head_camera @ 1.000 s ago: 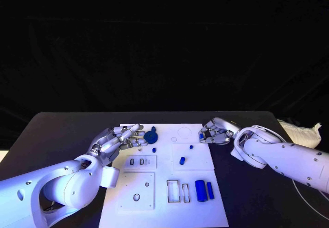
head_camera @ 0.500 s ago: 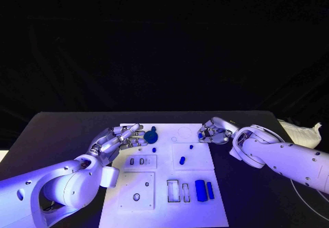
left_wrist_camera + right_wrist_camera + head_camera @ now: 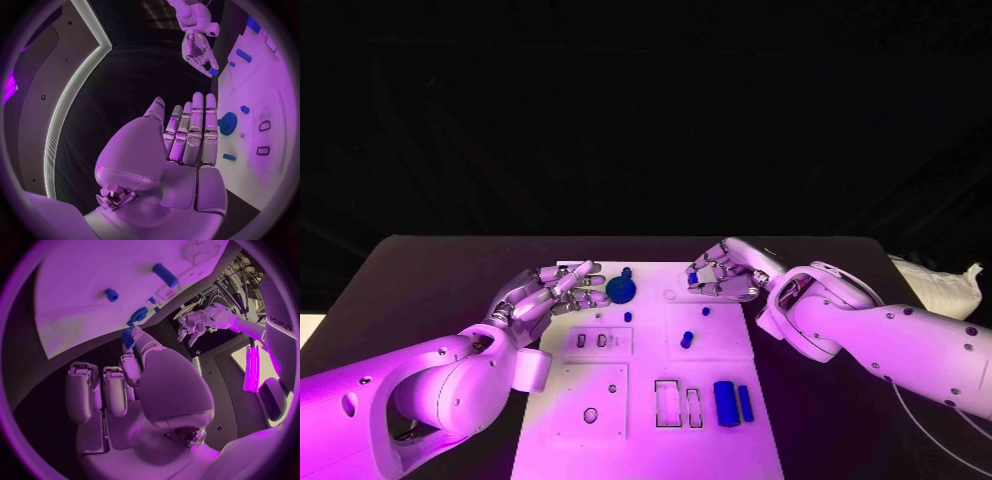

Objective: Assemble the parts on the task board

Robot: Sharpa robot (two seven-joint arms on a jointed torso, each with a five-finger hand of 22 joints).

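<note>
Right hand's got a small blue part, left is free

Your right hand (image 3: 721, 272) pinches a small blue part (image 3: 127, 337) in its fingers above the far end of the task board (image 3: 646, 440). Your left hand (image 3: 545, 292) hovers, fingers straight and spread, holding nothing, just beside the round blue part (image 3: 620, 290) on the desk's board.

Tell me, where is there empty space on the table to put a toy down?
Bare black table lies outside the left hand, and between the task board and the right arm. It is crowded on the board's far end, between both hands, right hand.
</note>
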